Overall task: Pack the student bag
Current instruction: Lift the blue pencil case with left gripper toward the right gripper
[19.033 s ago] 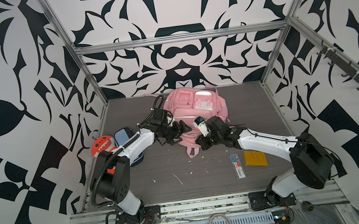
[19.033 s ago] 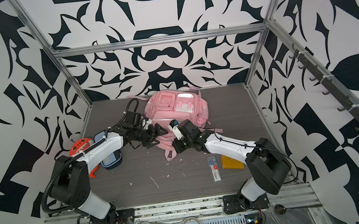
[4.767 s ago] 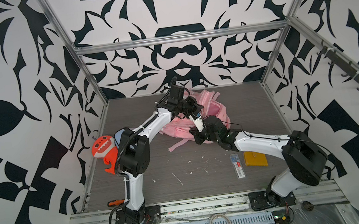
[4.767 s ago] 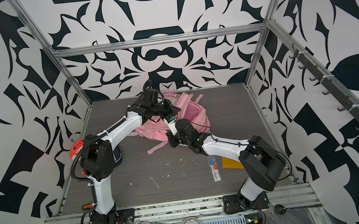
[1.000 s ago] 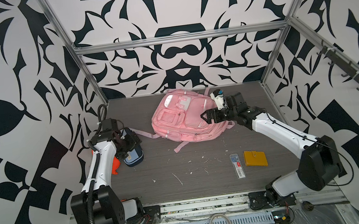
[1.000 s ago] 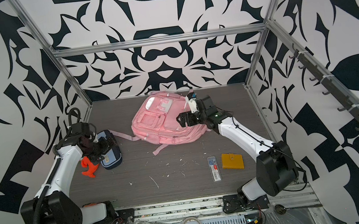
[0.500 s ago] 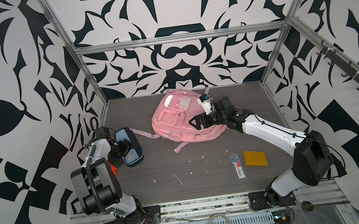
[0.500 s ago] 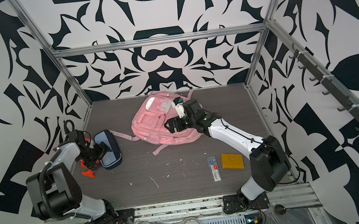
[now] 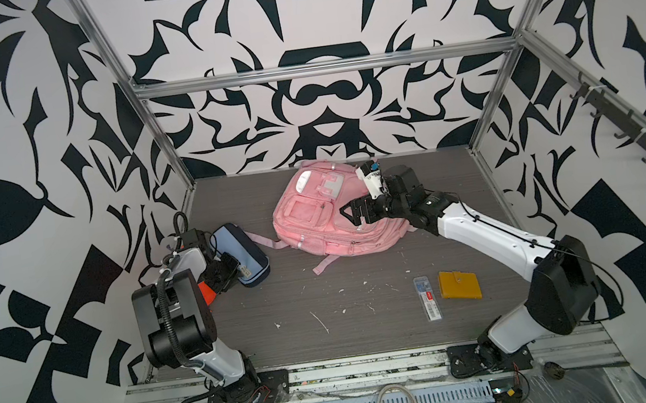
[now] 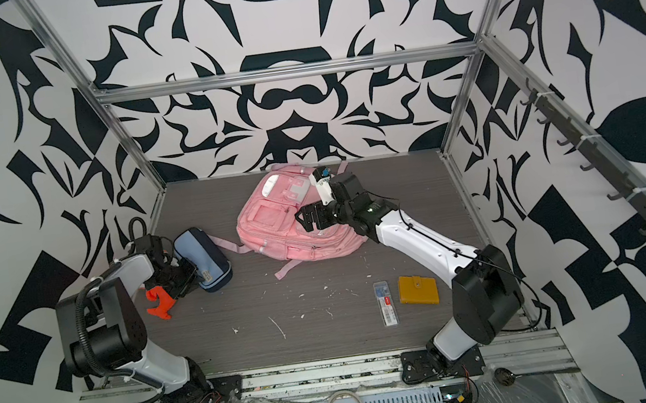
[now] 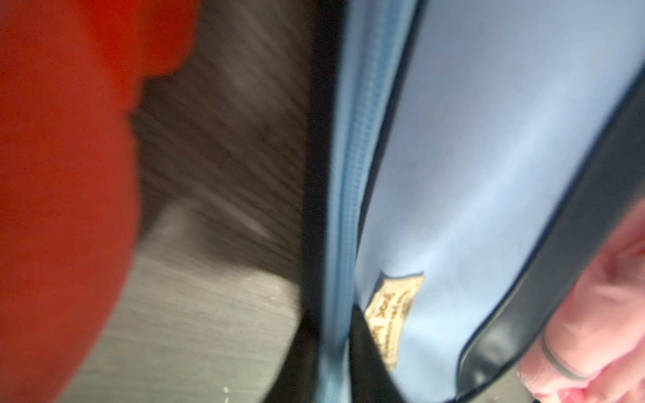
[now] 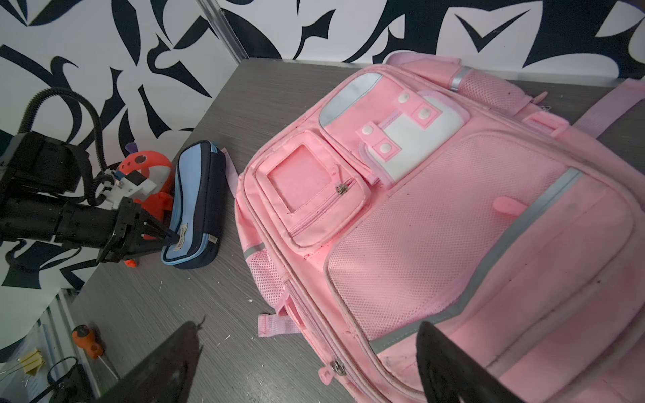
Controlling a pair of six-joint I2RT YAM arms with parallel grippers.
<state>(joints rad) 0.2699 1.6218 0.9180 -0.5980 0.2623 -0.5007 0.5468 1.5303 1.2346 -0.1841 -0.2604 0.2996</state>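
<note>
The left claw (image 10: 193, 274) is closed narrowly on the near end of the pencil case (image 10: 203, 254), whose long axis runs near-to-far at the left of the desk (image 10: 329, 335). The student bag (image 10: 273, 221) is seen lying flat to its right, at the far middle. The right claw (image 10: 302, 219), spread wide, is held over the bag's right part and is judged the nearer arm for opening it.

Mid counter (image 9: 348, 320) open, only crumbs; clear pass L-R. Far centre taken by pink backpack (image 9: 314, 212), strap (image 9: 263, 242) trailing left; narrow gap to blue pencil case (image 9: 241, 248). Orange toy (image 10: 160, 302) crowds left edge. Near right: yellow wallet (image 9: 459, 285), clear packet (image 9: 427, 297) just beside it.
</note>
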